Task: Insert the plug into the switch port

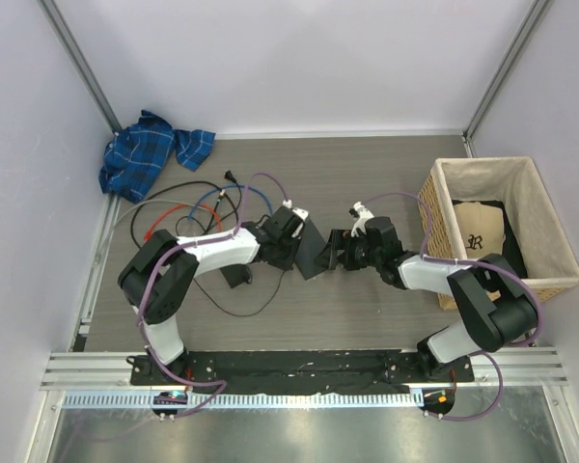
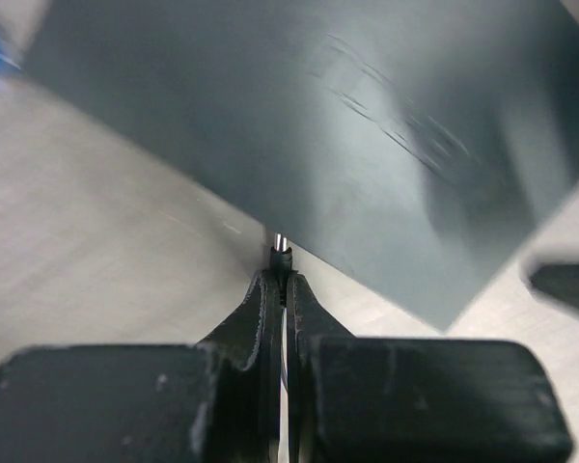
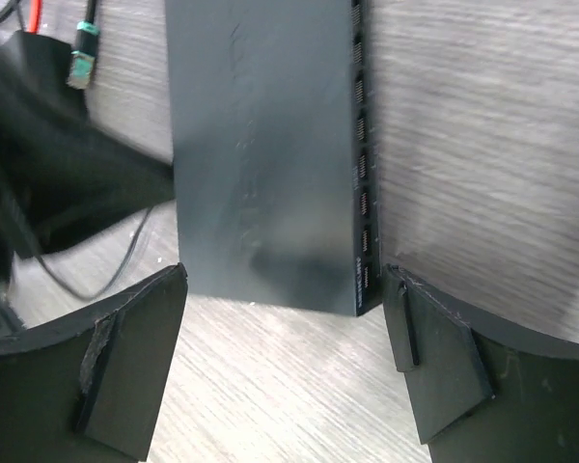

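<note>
Top external view: grey worktop (image 1: 367,183), walled on three sides, w/ a wicker basket (image 1: 432,227) at the right edge. Both arms meet mid-worktop at the flat dark grey box (image 1: 314,253), which lies angled btwn them.

Right tool (image 3: 285,278) is wide, its fingers straddling the box's near end and just beside both long edges; can't tell if either touches. Left tool (image 2: 283,278) is narrow, pinched on the thin plug (image 2: 282,253), whose silver tip sits right at the box edge. The port is hidden behind that tip, so I can't tell if the plug is seated or only butted against the casing.

Risks as I judge them:
- The box isn't clamped, so a push from the left could slide or turn it and the tip would skid along the edge.
- The plug is thin and could pivot in the pinch if it meets the port off-axis.
- Left wrist view is blurred, so alignment is hard to read.

Room: open worktop beyond the box toward the back wall. It's tight btwn the two tools, w/ loose cables (image 1: 188,198) by the left arm and the basket near the right arm.
</note>
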